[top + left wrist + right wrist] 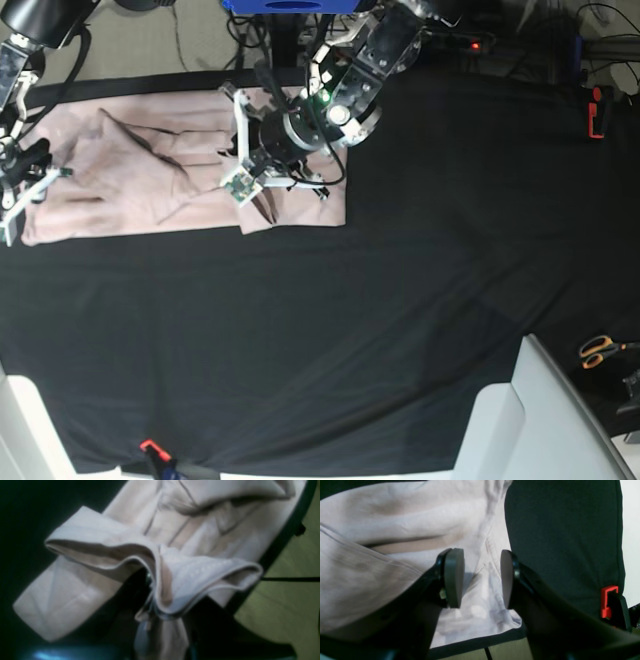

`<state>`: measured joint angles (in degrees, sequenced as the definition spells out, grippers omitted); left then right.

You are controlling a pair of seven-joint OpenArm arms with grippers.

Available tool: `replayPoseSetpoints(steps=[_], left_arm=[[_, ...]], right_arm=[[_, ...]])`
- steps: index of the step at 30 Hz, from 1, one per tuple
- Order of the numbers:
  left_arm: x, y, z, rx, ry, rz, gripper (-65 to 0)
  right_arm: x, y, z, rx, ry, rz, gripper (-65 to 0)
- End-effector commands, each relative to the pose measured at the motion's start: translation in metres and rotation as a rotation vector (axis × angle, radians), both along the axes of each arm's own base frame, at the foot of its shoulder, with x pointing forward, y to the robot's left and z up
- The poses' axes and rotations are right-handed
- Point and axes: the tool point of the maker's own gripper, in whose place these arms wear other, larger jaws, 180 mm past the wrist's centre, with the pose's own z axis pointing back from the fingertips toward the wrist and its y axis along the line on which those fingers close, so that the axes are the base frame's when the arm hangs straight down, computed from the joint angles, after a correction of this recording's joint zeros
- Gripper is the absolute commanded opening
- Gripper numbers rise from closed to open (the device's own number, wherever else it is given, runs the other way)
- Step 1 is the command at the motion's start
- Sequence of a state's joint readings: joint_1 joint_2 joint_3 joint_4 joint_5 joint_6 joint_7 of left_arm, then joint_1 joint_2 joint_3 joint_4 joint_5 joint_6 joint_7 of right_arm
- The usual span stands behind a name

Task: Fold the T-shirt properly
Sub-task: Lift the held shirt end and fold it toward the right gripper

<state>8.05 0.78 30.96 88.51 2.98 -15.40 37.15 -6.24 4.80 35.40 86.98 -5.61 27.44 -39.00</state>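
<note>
The pale pink T-shirt (130, 180) lies as a long folded strip on the black table cloth (400, 300) at the far left. My left gripper (262, 200) is over the strip's right end, shut on a bunched fold of the T-shirt (212, 537) and holding it lifted; the fingertips (155, 605) are mostly wrapped in fabric. My right gripper (20, 195) is at the strip's left end by the table edge. In its wrist view the right gripper (482, 577) stands open just above the T-shirt (382, 517), with nothing pinched between its pads (453, 577).
Orange-handled scissors (598, 349) lie at the right edge. Red clamps (597, 110) (150, 447) (607, 601) hold the cloth to the table's edges. A white box (540, 420) sits at the near right corner. Floor shows past the table edge (287, 605).
</note>
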Motion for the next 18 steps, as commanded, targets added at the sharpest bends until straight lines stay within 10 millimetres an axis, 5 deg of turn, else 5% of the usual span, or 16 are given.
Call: replayPoseSetpoints(steps=[1, 18], left_arm=[[0.008, -0.01, 0.011, -0.039, -0.029, -0.002, -65.0], [0.007, -0.02, -0.003, -0.021, 0.01, -0.031, -62.5]], right_arm=[[0.01, -0.009, 0.014, -0.026, -0.045, -0.001, -41.4], [0.012, -0.007, 0.014, -0.023, -0.049, -0.002, -41.4]])
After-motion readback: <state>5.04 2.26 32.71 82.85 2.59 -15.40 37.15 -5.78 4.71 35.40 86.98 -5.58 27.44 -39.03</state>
